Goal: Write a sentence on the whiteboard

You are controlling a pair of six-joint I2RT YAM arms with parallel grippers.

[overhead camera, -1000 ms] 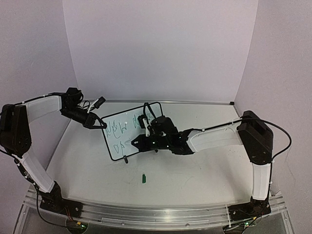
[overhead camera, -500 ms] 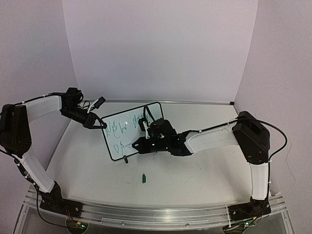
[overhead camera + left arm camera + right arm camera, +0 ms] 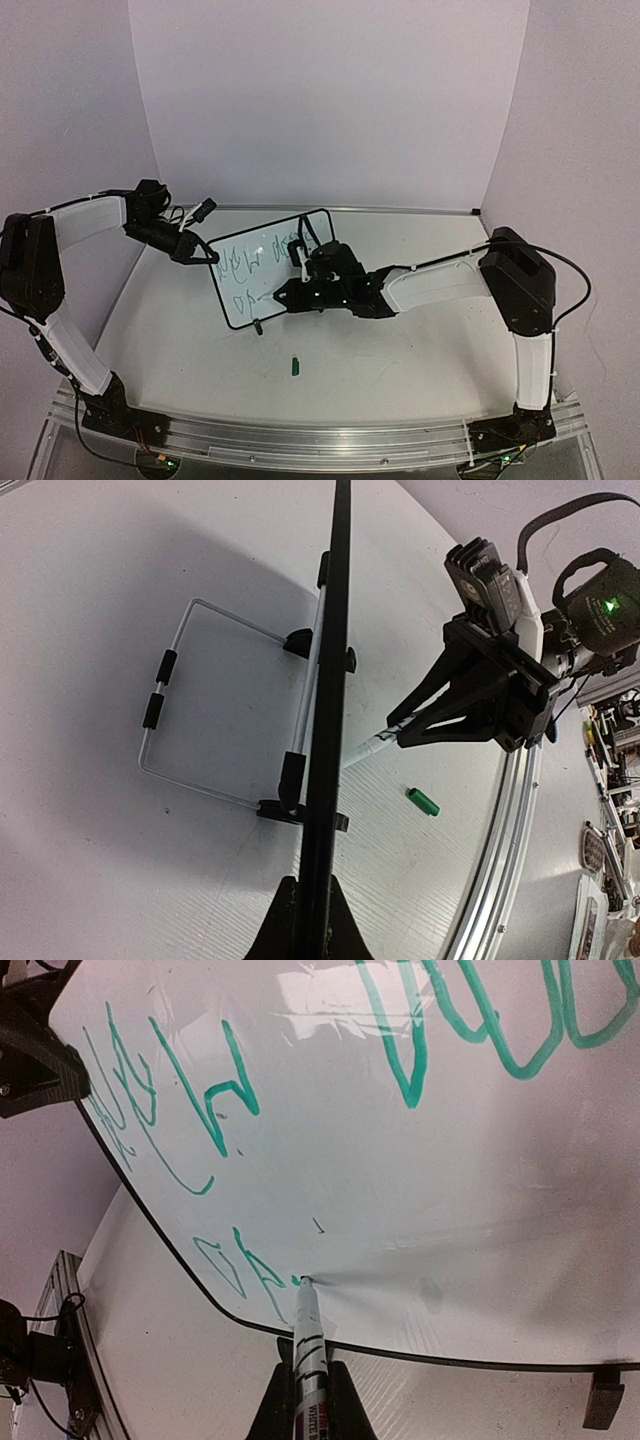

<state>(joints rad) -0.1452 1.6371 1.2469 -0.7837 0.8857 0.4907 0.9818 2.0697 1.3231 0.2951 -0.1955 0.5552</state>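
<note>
The whiteboard stands tilted at the table's middle, black-framed, with green writing in two lines. My left gripper is shut on the board's left edge; in the left wrist view the board shows edge-on between the fingers. My right gripper is shut on a white marker. The marker's tip touches the board in the lower line, just right of the green letters. The upper line runs across the top.
A green marker cap lies on the table in front of the board, also in the left wrist view. The board's wire stand rests behind it. Purple walls close in on three sides.
My right gripper shifted slightly left, then a little back right, along the lower line with the marker. The left arm and board have not moved.
</note>
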